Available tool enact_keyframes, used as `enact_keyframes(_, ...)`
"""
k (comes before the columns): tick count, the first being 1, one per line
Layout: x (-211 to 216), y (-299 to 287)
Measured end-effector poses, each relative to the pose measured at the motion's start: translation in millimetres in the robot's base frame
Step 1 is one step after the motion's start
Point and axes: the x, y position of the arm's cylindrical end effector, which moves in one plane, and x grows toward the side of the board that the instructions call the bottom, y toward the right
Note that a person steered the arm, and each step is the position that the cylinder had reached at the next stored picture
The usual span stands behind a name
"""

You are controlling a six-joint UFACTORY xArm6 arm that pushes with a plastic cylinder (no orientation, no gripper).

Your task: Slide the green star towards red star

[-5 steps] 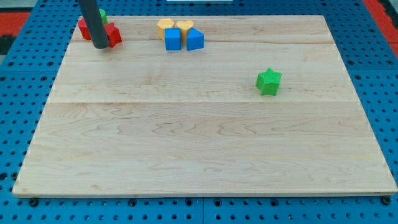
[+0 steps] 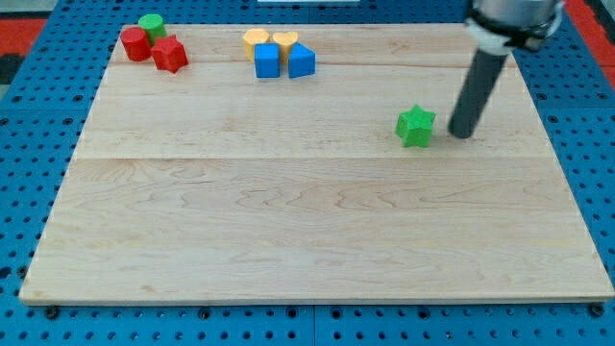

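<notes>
the green star (image 2: 415, 126) sits on the right part of the wooden board (image 2: 288, 221), about halfway between the far edge and the near edge. my tip (image 2: 462, 134) is just beside it, on its right, with a small gap between them, so they are near but not touching. there is no hand here to open or close, only a dark rod, and it holds nothing.

the red star (image 2: 170, 54) is far away, in the far left corner of the board. it is next to a red round block (image 2: 135, 43) and a green round block (image 2: 151, 25), all packed close together.

this is the thing that matters: the green star lies to the left of my tip, and the red star lies even more to the left and farther back. so my tip is on the good side for a push. i think a push to the left will send the green star the right way, but it also has to go a bit toward the far edge.

two yellow blocks (image 2: 270, 40) and two blue blocks (image 2: 284, 61) sit at the far side, left of the middle. i think the star could bump them if it goes too far back too soon.
</notes>
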Motion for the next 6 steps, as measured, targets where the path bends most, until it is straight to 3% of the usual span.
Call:
enact_keyframes(2,-50.2,-122.3)
enact_keyframes(4,-80.0,-289.4)
enact_keyframes(6,-86.1,-346.8)
